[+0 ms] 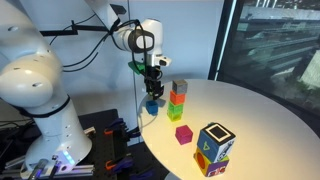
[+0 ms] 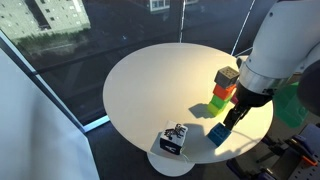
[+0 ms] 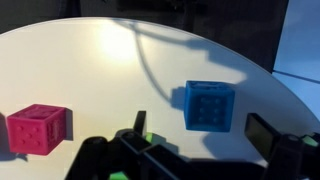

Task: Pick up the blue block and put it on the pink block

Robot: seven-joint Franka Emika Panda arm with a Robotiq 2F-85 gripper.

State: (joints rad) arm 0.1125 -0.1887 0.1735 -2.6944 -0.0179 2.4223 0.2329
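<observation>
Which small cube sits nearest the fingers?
The blue block, framed between the fingers in the wrist view; the pink block sits aside, the stacked cubes farther off.

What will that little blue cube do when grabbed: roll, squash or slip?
Probably won't roll: the blue block is a cube resting flat on the table. Its faces look rigid and dimpled, so it likely keeps shape and grips. Small, so probably light; a nudge might slide it.

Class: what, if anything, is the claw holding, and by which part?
Nothing is held: the claw hangs open above the blue block, which sits on the table.
</observation>
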